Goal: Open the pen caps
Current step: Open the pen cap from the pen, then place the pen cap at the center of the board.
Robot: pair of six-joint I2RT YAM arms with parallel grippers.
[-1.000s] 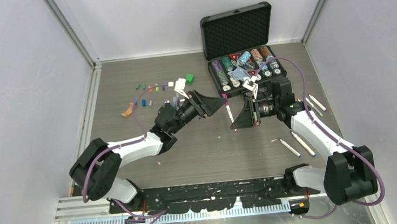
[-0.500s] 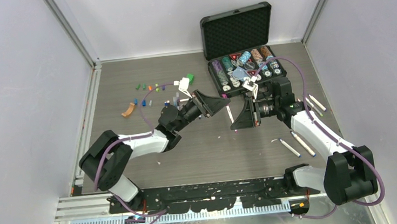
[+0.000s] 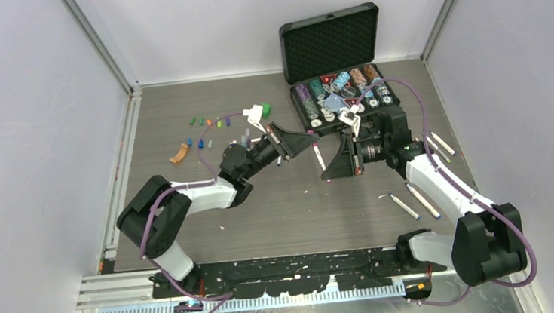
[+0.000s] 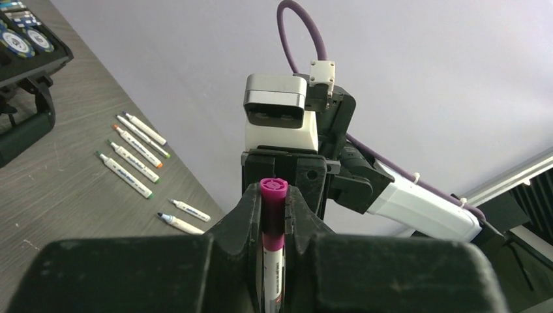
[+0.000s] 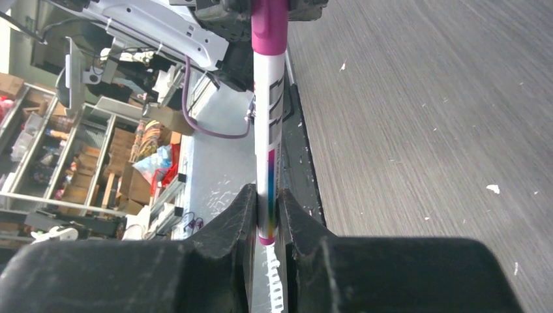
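Inspection of one uncapping step, mid-table. Found the left gripper [image 4: 273,201] clenched on the magenta cap [image 4: 273,188] of a pen [image 5: 269,130], pinching it from both sides. Found the right gripper [image 5: 267,199] clamped on the white barrel close to its opposite end.

Noted the pen carried clear of the table [image 3: 279,209], just toward 3 o'clock from centre in the overhead view, bridging the two grippers. Noted loose caps [image 3: 207,123] scattered toward 10 o'clock, more pens [image 3: 414,203] lying at 3 to 4 o'clock, and a case of chips [image 3: 340,94] at 1 o'clock.

Judged the step thus: both grips set, cap not yet off.

Recommend pulling straight along the barrel's axis, with the grippers drawn directly apart and no sideways bend. Keep both grips firm. Expect a sudden release, so limit the stroke and avoid swinging into the case behind. Watch for the barrel sliding through the right grip, given a hold so near the end. Cannot tell a friction fit from a click fit; add a slight twist only on a stalled straight pull. Afterwards, suggest setting the cap down toward 10 o'clock among the others and the pen at 4 o'clock.
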